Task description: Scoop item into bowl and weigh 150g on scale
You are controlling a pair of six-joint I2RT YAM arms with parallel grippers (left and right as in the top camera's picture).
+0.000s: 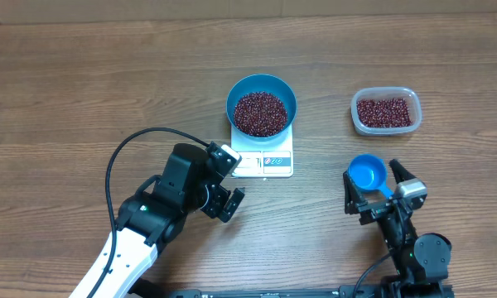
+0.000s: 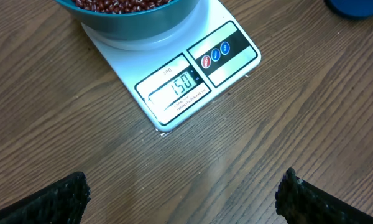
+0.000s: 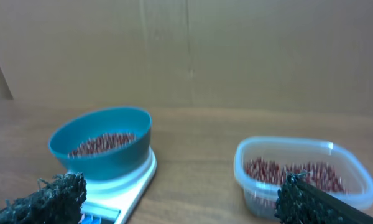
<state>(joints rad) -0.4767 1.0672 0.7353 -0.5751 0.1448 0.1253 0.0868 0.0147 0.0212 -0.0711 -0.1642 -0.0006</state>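
Observation:
The blue bowl [image 1: 286, 93] stands on the white scale [image 1: 265, 164] and holds a heap of dark red beans [image 1: 260, 113]. In the left wrist view the scale [image 2: 230, 56] shows 150 on its display, with the bowl [image 2: 143, 25] just behind it. My left gripper [image 1: 232, 180] hovers open in front of the scale's left corner, and only bare wood lies between its fingers [image 2: 68, 196]. My right gripper [image 1: 377, 186] is open at the lower right. It faces the bowl [image 3: 112, 158] and the scale [image 3: 140, 180], with nothing gripped.
A clear plastic tub [image 1: 354, 112] with more beans [image 1: 385, 112] stands at the right, also visible in the right wrist view [image 3: 286, 144]. A small blue scoop [image 1: 367, 172] lies on the table by the right gripper's fingers. A black cable loops left of the left arm.

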